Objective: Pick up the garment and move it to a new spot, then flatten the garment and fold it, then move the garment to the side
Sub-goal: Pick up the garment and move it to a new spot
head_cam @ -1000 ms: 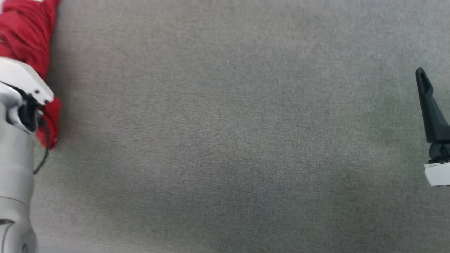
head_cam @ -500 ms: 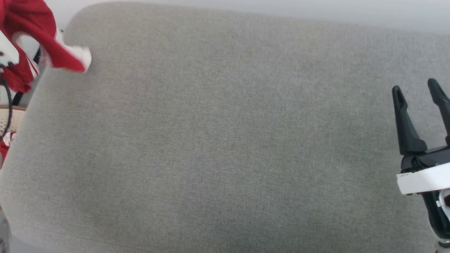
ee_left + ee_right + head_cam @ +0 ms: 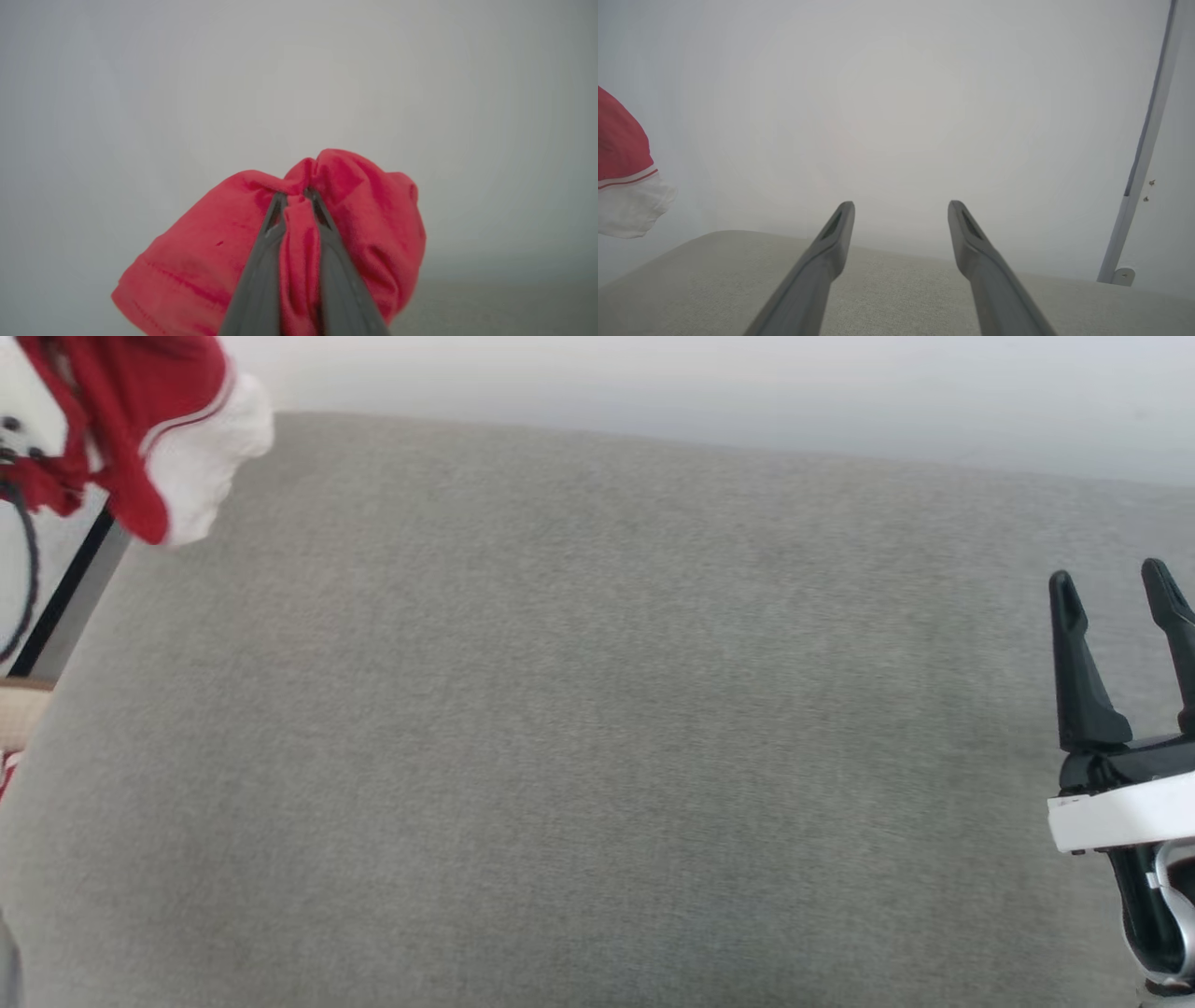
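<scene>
The garment (image 3: 364,224), a bright red shirt, is bunched around my left gripper (image 3: 295,196), which is shut on a fold of it and holds it up in front of a pale wall. In the head view the garment (image 3: 121,401) hangs at the top left corner, and its white sleeve (image 3: 205,457) with a thin red stripe dangles above the grey cushion's far left corner. My right gripper (image 3: 1113,593) stands open at the right edge over the cushion, with nothing between its fingers (image 3: 831,242). From the right wrist view the garment (image 3: 621,154) shows at the left edge.
A wide grey fabric cushion (image 3: 597,728) spreads below both grippers, with a white wall behind its far edge. A dark strip and a tan edge (image 3: 23,705) lie past the cushion's left side. A thin metal rail (image 3: 1143,154) runs up the wall at the right.
The head camera has tilted up, bringing the cushion's far edge and the wall into view. The garment has risen off the cushion's left side and now hangs from my left gripper, sleeve dangling.
</scene>
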Controlling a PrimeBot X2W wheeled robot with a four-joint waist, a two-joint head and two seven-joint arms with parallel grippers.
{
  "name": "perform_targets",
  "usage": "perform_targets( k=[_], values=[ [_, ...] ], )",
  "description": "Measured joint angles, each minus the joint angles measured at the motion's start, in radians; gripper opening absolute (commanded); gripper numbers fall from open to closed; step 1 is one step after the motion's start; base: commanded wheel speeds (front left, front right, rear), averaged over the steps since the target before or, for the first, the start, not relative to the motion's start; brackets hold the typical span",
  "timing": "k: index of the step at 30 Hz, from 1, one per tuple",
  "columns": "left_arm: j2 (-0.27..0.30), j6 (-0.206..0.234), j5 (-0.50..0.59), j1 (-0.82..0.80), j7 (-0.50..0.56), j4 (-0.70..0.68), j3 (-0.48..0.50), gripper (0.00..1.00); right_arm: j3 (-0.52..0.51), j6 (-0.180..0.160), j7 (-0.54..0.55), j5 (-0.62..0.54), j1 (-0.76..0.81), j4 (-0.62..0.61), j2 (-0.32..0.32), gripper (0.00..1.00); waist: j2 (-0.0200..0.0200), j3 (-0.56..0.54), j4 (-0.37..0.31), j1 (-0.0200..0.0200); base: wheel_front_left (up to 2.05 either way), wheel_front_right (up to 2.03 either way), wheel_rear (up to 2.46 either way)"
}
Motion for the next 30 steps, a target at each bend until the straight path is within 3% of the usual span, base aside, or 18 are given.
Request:
perform_targets(
  k=[19,25,30],
  values=[
    [-0.060,0.064,-0.073,0.264,0.428,-0.675,-0.119,0.00,-0.174,0.000,-0.054,-0.022,0.045,0.033,0.045,1.00,0.0000,-0.042,-0.238,0.0000,0.00,0.00,0.00],
    [-0.104,0.085,-0.086,0.321,0.548,-0.777,-0.199,0.00,-0.172,0.000,-0.069,-0.018,0.051,0.054,0.066,1.00,0.0000,-0.031,-0.308,0.0000,0.00,0.00,0.00],
    [-0.135,0.103,-0.104,0.414,0.625,-0.784,-0.279,0.00,-0.130,0.000,-0.085,-0.018,0.051,0.088,0.086,1.00,0.0000,-0.014,-0.367,0.0000,0.00,0.00,0.00]
  ],
)
